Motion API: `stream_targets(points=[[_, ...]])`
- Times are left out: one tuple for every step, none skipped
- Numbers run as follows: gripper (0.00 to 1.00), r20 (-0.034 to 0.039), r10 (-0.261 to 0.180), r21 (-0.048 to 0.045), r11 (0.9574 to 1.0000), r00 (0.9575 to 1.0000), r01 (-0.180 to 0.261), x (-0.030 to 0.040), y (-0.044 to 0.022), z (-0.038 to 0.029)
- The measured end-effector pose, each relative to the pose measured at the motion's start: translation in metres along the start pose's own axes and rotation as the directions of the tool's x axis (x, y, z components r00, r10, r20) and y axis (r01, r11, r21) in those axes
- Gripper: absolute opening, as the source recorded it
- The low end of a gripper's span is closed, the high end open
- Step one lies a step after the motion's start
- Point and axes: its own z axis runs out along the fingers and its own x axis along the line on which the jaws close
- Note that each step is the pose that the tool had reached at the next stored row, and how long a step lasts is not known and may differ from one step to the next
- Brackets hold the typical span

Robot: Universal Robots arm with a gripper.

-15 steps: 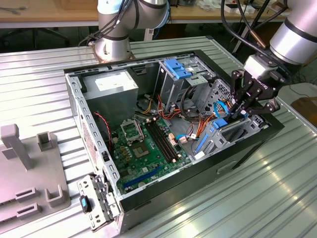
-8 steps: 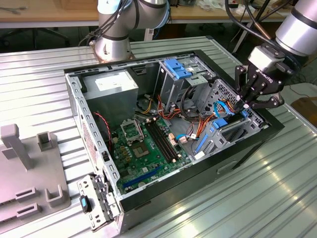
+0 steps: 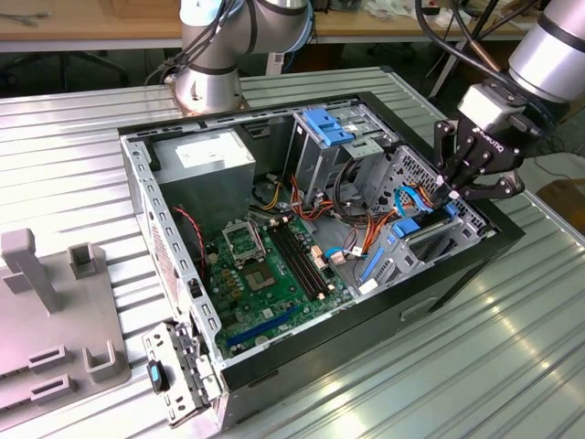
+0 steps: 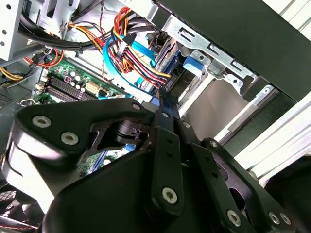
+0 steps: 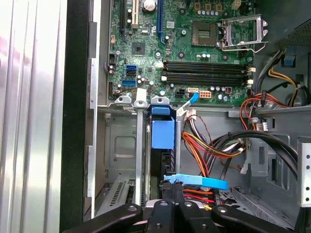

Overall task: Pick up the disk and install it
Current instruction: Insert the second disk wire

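The disk, a flat dark grey metal drive framed by bright blue plastic rails [image 5: 162,138], stands on edge in a grey metal bay at the lower centre of the first wrist view, partly down between the bay's upright guides. In the exterior view its blue edge [image 3: 409,227] shows at centre right, inside the open black computer case [image 3: 498,240]. The black linkage pincer [image 3: 463,187] sits directly above it at the right of that frame; in both wrist views the fingers [image 5: 171,196] are drawn together, closed on nothing.

Judgement: pick-up is complete and insertion is under way; the drive looks guided but not fully seated. The next move calls for a straight push along the guides, keeping clear of the thin blue cable [image 5: 199,181] and the red, orange and yellow wire bundle [image 5: 204,145] just beside the bay.

The case lies open on the ribbed metal bench [image 3: 64,165]. It holds a green motherboard [image 3: 274,265], a grey power supply box [image 3: 206,169] and a grey drive cage topped by a blue plastic bracket [image 3: 327,123].
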Motion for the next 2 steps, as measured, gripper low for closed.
stream_targets(points=[[0.11, 0.0000, 0.000, 0.0000, 1.0000, 1.0000, 0.000, 0.0000, 0.0000, 0.0000], [0.11, 0.0000, 0.000, 0.0000, 1.0000, 1.0000, 0.000, 0.0000, 0.0000, -0.0001]])
